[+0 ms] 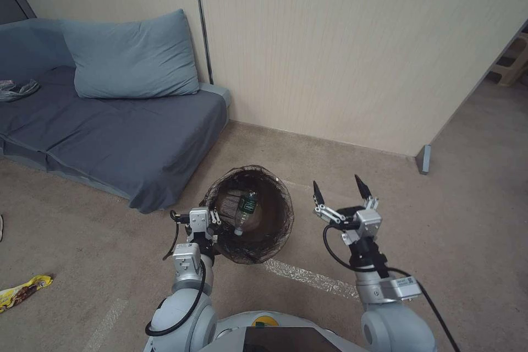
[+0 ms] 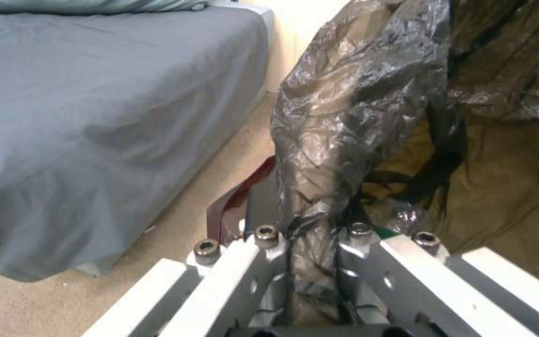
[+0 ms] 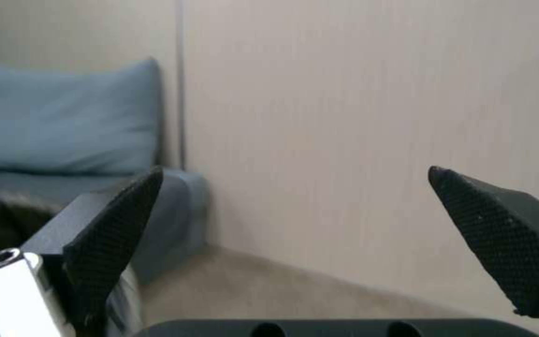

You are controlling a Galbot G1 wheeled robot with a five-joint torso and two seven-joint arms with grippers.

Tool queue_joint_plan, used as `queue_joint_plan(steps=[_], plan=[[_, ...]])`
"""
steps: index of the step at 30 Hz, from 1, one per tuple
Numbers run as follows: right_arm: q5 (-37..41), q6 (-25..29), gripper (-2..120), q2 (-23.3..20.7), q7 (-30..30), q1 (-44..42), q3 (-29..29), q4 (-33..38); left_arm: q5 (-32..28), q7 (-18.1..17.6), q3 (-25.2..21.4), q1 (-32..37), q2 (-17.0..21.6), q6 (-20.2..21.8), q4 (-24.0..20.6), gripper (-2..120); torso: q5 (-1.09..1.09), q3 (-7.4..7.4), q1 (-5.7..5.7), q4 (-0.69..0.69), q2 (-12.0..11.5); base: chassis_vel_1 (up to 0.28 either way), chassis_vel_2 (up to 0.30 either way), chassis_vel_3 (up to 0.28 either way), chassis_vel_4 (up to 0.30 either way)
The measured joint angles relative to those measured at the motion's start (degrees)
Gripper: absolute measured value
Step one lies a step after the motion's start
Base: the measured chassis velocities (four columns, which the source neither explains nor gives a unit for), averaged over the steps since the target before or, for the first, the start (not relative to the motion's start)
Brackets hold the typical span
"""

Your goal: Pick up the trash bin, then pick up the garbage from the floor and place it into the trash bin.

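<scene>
The trash bin [image 1: 250, 214] is hanging above the carpet [image 1: 110, 220] in front of the robot, tipped so its mouth is facing up toward the head camera and its long axis is pointing away and down toward the floor; a green-labelled bottle [image 1: 246, 210] is lying inside it. The left gripper [image 1: 212, 225] is reaching forward from a bent elbow and pinching the bin's near-left rim, its fingers [image 2: 269, 206] closed on the dark bag liner [image 2: 357, 107] folded over the edge. The bin's wall is mostly hidden under that liner. The right gripper [image 1: 340, 190] is raised beside the bin, apart from it, its black fingertips [image 3: 113, 234] spread wide and pointing up at the wall [image 1: 357, 49]. A yellow wrapper [image 1: 23, 290] is lying on the carpet at the far left, cut off by the picture's edge. The grey sofa [image 1: 110, 126] with a blue pillow [image 1: 132, 58] is standing just behind the bin on the left.
</scene>
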Motion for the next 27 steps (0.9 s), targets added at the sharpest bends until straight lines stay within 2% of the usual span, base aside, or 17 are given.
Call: queue_joint_plan(steps=[9, 21, 25, 27], plan=[[-1.5, 0.9, 100, 1.4, 3.7, -2.8, -0.7, -2.0, -0.6, -0.2, 0.1, 0.2, 0.2, 0.0, -0.5, 3, 0.0, 0.0, 0.0, 0.0, 0.0, 0.0, 0.0, 0.0, 0.0], [-0.7, 1.1, 100, 1.2, 3.8, -2.2, -0.4, -2.7, -0.6, -0.3, 0.1, 1.3, 0.2, 0.1, -1.7, 3, 0.0, 0.0, 0.0, -0.01, 0.0, 0.01, 0.004, 0.002, 0.009], [-1.7, 2.0, 100, 1.1, 7.8, -2.2, -0.6, -3.0, -1.4, -0.9, -0.1, 1.6, 0.1, 1.0, -2.2, 3, 0.0, 0.0, 0.0, -0.01, 0.0, 0.06, 0.048, 0.058, 0.06], [-2.7, 3.5, 100, 1.1, 8.0, -2.2, -0.5, -3.2, -1.6, -1.0, -0.1, 1.7, 0.1, 1.3, -2.3, 3, 0.0, 0.0, 0.0, 0.0, 0.0, 0.075, 0.078, 0.085, 0.067]])
